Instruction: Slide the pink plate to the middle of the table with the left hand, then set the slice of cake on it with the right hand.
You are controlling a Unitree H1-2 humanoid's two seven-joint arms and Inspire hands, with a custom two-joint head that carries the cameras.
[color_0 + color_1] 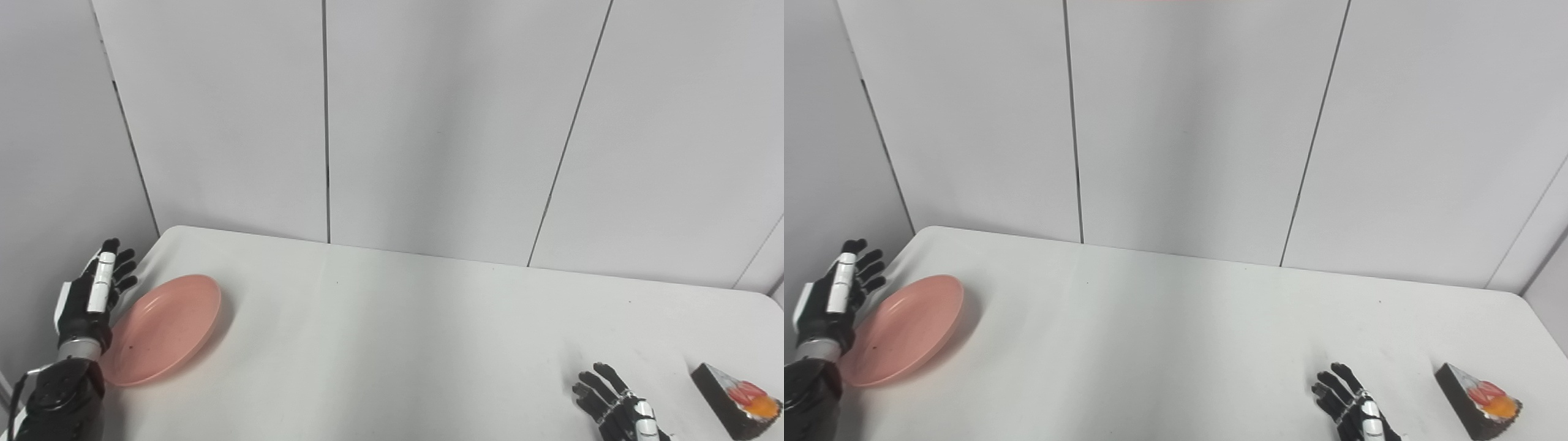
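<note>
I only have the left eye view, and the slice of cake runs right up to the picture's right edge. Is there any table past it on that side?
Observer: Yes. In the right eye view the slice of cake sits well inside the frame, lying on the table, with a strip of bare tabletop to its right.
Operator: Okay, and where does the table end over there?
Observer: Its right edge slants down from the rounded far corner and leaves the picture farther right than the cake, so the slice lies inside that edge, not on it.
</note>
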